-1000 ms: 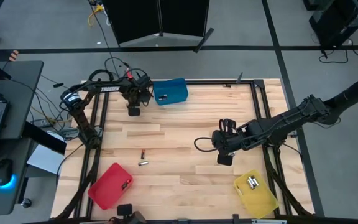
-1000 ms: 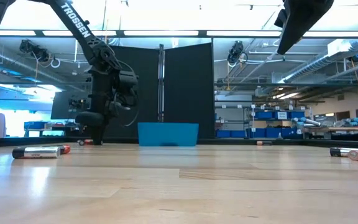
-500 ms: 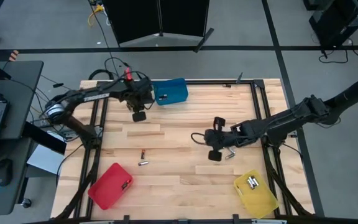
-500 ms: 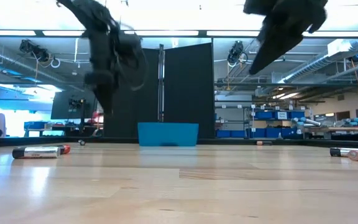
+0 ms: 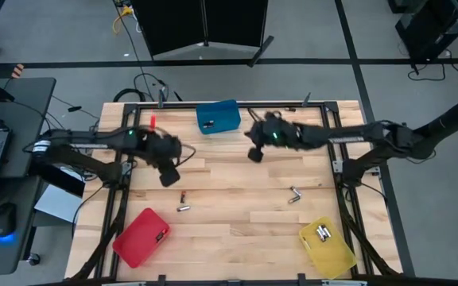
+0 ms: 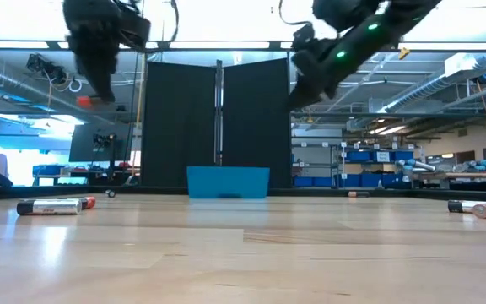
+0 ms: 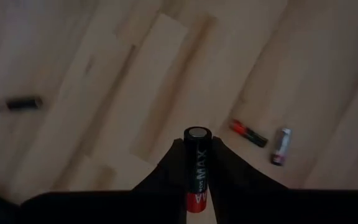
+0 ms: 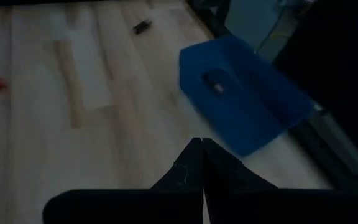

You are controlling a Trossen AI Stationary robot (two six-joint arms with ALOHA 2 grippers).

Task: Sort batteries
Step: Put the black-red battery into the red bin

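My left gripper (image 5: pixel 169 176) hangs high over the table's left middle, shut on a black battery with a red end (image 7: pixel 197 163). Below it a red-and-dark battery (image 5: pixel 183 196) and a silvery one (image 5: pixel 184 208) lie on the wood. More silvery batteries (image 5: pixel 294 193) lie right of the middle, and a dark one (image 7: pixel 22 103) lies apart. My right gripper (image 5: pixel 254 153) is shut and empty, raised just right of the blue bin (image 5: pixel 218 117), which holds one battery (image 8: pixel 215 82). My left gripper pinches the battery's black body (image 7: pixel 197 177) between its two fingers (image 7: pixel 174 155). The battery lies along the fingers, its silvery end (image 7: pixel 197 132) sticking out past the tips and its red end back between them. The fingers point steeply down, and the battery is clear of the table.
A red bin (image 5: pixel 141 237) stands at the near left and a yellow bin (image 5: pixel 326 242) with batteries at the near right. Black frame rails (image 5: pixel 336 151) run along the table's sides. Bare wood lies between the bins.
My left gripper has gone up and toward the near edge, away from the blue bin, rolling as it went, with the battery still in its fingers. My right gripper has swung from near the yellow bin toward the far edge and the blue bin, staying shut.
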